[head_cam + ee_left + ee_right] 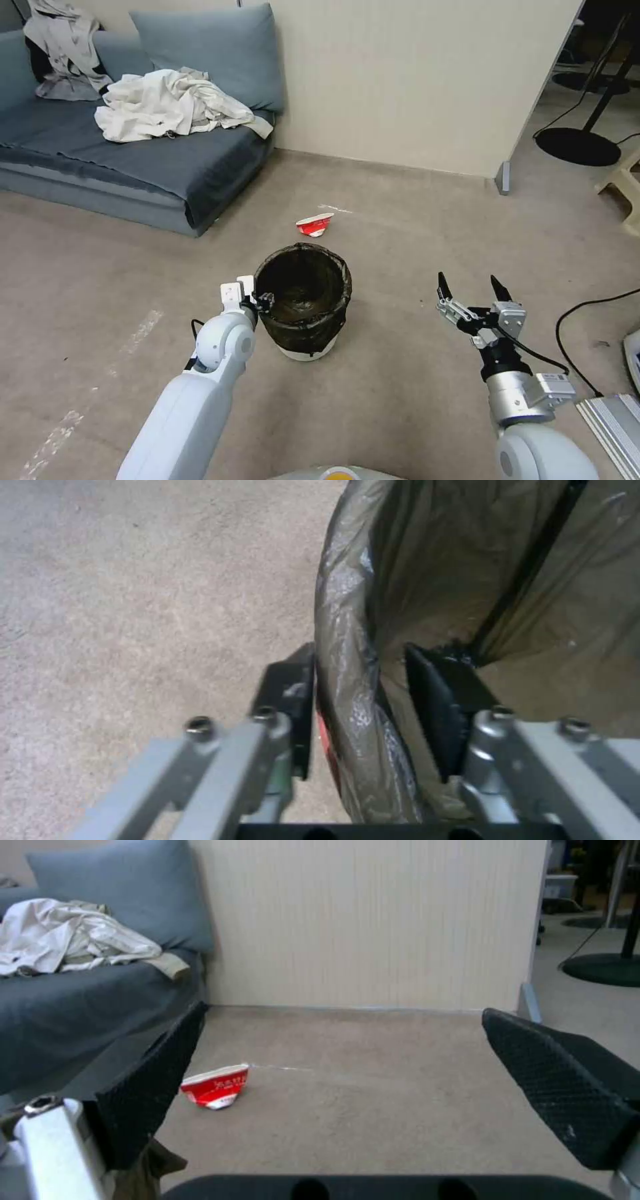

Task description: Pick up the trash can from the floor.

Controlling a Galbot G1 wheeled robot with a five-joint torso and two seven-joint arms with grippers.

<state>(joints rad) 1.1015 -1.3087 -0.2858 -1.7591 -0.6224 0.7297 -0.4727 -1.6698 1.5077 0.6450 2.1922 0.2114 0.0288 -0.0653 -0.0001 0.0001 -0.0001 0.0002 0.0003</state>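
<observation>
The trash can stands upright on the floor, a small white bin lined with a dark bag folded over its rim. My left gripper is at the rim's left side. In the left wrist view the trash can's bag runs between the left gripper, one finger outside the rim and one inside, both closing on it. To the right of the can my right gripper hovers above the floor, open with nothing in it, and its fingers spread wide in its own view, right gripper.
A crushed red-and-white carton lies just beyond the can. A blue-grey sofa with heaped pale clothes is at the far left. A black cable, a beige stool and a round black stand base are at the right.
</observation>
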